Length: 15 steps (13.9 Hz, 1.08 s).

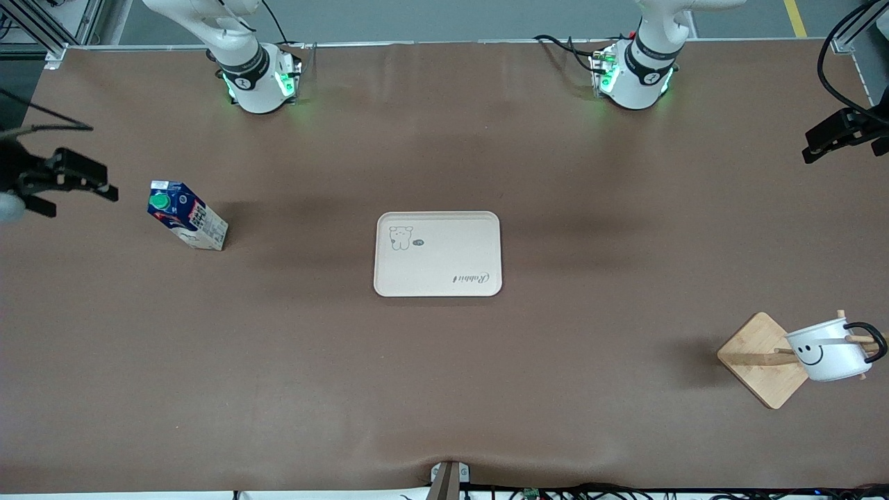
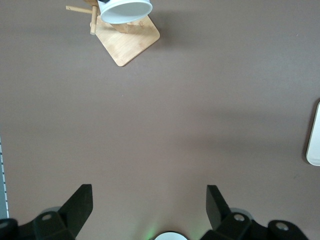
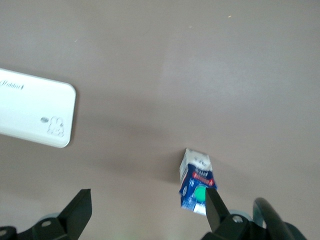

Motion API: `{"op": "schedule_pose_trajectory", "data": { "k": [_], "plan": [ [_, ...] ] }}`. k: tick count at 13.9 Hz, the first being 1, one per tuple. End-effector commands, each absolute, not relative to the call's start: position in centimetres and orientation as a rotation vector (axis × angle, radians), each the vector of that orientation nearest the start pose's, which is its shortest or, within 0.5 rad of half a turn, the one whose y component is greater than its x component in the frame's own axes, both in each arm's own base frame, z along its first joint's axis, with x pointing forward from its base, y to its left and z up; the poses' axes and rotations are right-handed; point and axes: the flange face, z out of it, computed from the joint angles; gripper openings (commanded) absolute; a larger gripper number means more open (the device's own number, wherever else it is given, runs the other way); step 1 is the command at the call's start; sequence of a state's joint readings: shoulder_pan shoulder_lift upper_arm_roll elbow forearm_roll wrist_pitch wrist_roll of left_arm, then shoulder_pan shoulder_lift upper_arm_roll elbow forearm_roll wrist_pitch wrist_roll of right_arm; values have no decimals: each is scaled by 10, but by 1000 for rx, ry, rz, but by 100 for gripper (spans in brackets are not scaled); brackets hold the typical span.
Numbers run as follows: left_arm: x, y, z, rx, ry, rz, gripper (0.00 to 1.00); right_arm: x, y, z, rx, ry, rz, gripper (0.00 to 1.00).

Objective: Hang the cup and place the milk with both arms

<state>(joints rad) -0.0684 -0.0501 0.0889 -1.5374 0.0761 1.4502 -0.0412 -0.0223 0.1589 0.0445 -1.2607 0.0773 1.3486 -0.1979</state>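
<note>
- Hanging on the rack (image 1: 760, 361): cup (image 1: 828, 351), handle looped over a wooden peg, tipped on its side, smiley face toward the front camera. Rack base sits at the left arm's end of the table, nearer the front camera than the tray (image 1: 437, 254).
- Milk (image 1: 186, 215) stands upright on the bare table at the right arm's end, well apart from the tray, green cap on top.
- Tray sits mid-table with nothing on it; bear print and "Rabbit" lettering visible.
- Left gripper (image 2: 149, 210): up over the table edge at the left arm's end, fingers apart, holding nothing. Rack and cup show in its wrist view.
- Right gripper (image 3: 148, 212): up over the right arm's end, just beside the milk, fingers apart, holding nothing.
</note>
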Motion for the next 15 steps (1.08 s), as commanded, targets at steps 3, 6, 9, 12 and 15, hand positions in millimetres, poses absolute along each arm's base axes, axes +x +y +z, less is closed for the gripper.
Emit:
{"op": "schedule_pose_trajectory", "data": {
  "k": [3,6,9,12,15],
  "plan": [
    [528,18,660,-3071,-86,30,100,507,14,670,-3083,-329,189,100],
    [529,13,656,-3078,-69,46,100,506,-6,651,-3090,-266,235,100],
    [527,5,651,-3082,-49,76,100,509,2,655,-3101,-294,175,100],
    [525,-2,653,-3119,-80,73,100,513,-7,657,-3101,-268,152,100],
    [523,-21,649,-3117,-56,87,100,513,-5,676,-3110,-274,101,100]
  ]
}}
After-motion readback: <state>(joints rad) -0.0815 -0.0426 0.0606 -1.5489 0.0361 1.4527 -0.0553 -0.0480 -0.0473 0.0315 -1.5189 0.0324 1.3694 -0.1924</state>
